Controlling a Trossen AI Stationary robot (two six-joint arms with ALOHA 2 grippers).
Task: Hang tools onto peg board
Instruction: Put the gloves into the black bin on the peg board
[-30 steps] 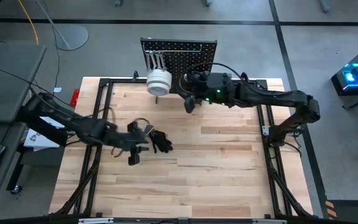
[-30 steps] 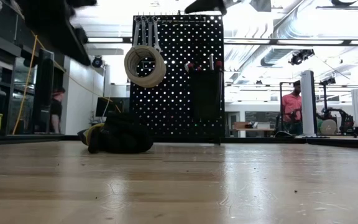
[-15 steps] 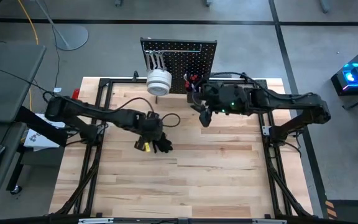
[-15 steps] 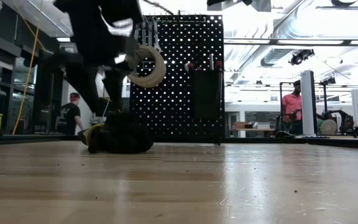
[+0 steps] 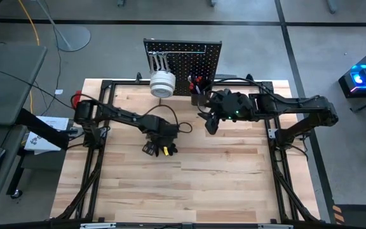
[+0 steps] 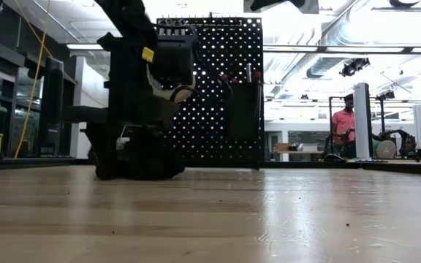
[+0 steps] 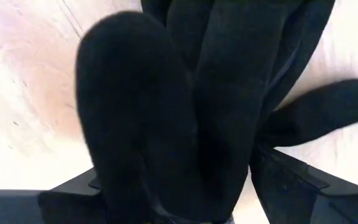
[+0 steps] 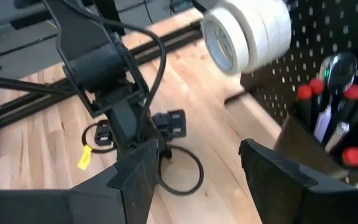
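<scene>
A black pair of gloves [image 5: 152, 149] with a yellow tag [image 5: 166, 151] lies on the wooden table near its middle; in the left wrist view its fingers [image 7: 185, 106] fill the picture. My left gripper [image 5: 159, 141] stands open right over it, pointing down. The peg board [image 5: 183, 54] stands upright at the far edge. It carries silver wrenches [image 5: 159, 62], white tape rolls [image 8: 247, 34] and red-handled screwdrivers [image 8: 334, 102] in a black bin [image 6: 243, 109]. My right gripper [image 8: 197, 174] hangs open and empty above the table, in front of the bin. My left gripper comes at the gloves from above, one finger [image 7: 73, 196] on each side of the glove fingers [image 7: 216, 155], which lie between the two jaws on the table. Whether the gripper's fingers touch the cloth, I cannot tell.
Black frame rails [image 5: 107, 86] run along the table's edges. A cable loop [image 8: 182, 171] hangs off the left arm beside the gloves. The near half of the tabletop [image 5: 183, 191] is bare wood. A person [image 6: 342, 124] stands in the room behind.
My left gripper has swung toward the table's right, turned about its own axis and come down over the gloves, which have kept their place. My right gripper has drawn away from the peg board, toward the near and right side.
</scene>
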